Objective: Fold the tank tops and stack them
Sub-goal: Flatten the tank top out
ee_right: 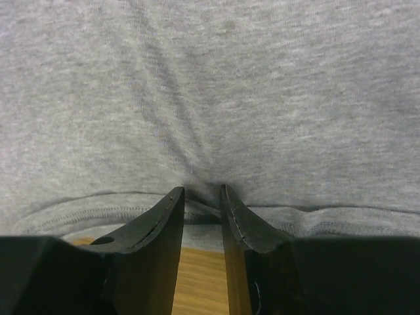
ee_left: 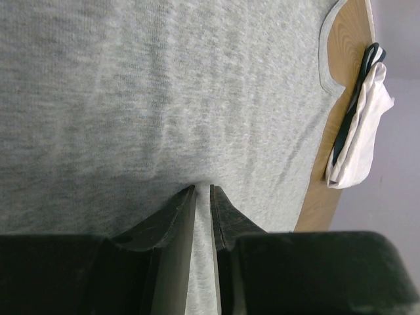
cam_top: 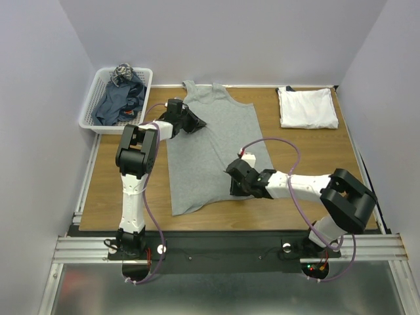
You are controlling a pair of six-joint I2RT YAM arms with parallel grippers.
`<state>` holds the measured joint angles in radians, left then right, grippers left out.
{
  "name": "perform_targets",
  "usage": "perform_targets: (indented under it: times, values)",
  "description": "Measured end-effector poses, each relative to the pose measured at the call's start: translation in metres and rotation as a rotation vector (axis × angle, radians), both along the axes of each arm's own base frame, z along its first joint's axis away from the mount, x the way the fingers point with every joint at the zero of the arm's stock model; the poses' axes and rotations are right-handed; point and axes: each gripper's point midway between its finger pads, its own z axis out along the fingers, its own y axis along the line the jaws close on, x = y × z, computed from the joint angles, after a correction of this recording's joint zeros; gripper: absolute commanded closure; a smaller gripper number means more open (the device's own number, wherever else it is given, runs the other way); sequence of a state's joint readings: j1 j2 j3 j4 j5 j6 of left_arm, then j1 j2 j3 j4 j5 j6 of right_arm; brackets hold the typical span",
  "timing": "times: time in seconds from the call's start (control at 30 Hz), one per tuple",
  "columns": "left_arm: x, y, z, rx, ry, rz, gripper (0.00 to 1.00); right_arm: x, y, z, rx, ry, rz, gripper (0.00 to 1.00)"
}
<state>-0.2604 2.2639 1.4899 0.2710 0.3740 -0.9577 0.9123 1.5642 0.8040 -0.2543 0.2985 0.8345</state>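
At the far left corner a white lattice basket [cam_top: 88, 117] holds crumpled dark blue-grey tank tops [cam_top: 118, 105]. Just right of it, the left gripper [cam_top: 195, 123] [ee_left: 203, 190] reaches over the left armhole side of the light grey tank top [cam_top: 210, 144]. In its wrist view the jaws are clenched almost together on a pinch of that grey jersey, which puckers toward the tips.

The grey tank top lies spread flat in the middle of the wooden table [cam_top: 131, 190], straps toward the far edge and hem toward the arms.

At its lower right edge the right gripper [cam_top: 233, 177] [ee_right: 202, 191] is clamped on the stitched hem [ee_right: 98, 213], with cloth gathered into creases between the fingers and bare wood beneath.

A folded white tank top [cam_top: 306, 107] [ee_left: 364, 125] lies well apart at the far right corner.
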Motion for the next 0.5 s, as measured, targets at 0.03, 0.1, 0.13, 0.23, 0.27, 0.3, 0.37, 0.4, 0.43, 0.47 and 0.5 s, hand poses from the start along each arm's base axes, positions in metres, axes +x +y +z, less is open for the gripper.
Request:
perform_targets:
  times: [0.03,0.1,0.13,0.23,0.27,0.3,0.37,0.4,0.43,0.47,0.5]
  values:
    - [0.000,0.000,0.000,0.000,0.000,0.000,0.73,-0.003,-0.001,0.000,0.007,-0.001,-0.003,0.65]
    - [0.000,0.000,0.000,0.000,0.000,-0.001,0.73,-0.008,-0.002,0.000,0.027,-0.004,-0.009,0.65]
    - [0.000,-0.001,0.000,-0.001,0.000,-0.002,0.73,-0.012,-0.003,0.000,0.035,-0.004,-0.010,0.65]
    - [-0.001,-0.002,-0.001,-0.002,0.001,-0.005,0.73,-0.023,-0.009,-0.001,0.050,0.001,-0.015,0.65]
    - [-0.001,-0.002,0.000,-0.002,0.001,-0.006,0.73,-0.026,-0.011,0.000,0.054,0.001,-0.015,0.65]
    - [-0.001,-0.003,0.000,-0.003,0.001,-0.007,0.73,-0.030,-0.015,0.000,0.061,0.002,-0.021,0.65]
    - [-0.002,-0.004,-0.001,-0.002,0.002,-0.010,0.73,-0.036,-0.022,0.001,0.068,0.006,-0.030,0.65]
    - [-0.002,-0.004,-0.001,-0.002,0.001,-0.009,0.73,-0.038,-0.024,0.001,0.068,0.010,-0.033,0.65]
    - [-0.002,-0.004,-0.001,-0.003,0.001,-0.010,0.73,-0.042,-0.028,0.001,0.071,0.013,-0.036,0.65]
    - [-0.002,-0.004,-0.001,-0.002,0.002,-0.010,0.73,-0.045,-0.031,0.001,0.072,0.017,-0.038,0.65]
    - [-0.002,-0.004,-0.001,-0.003,0.002,-0.010,0.73,-0.049,-0.036,0.001,0.069,0.023,-0.041,0.65]
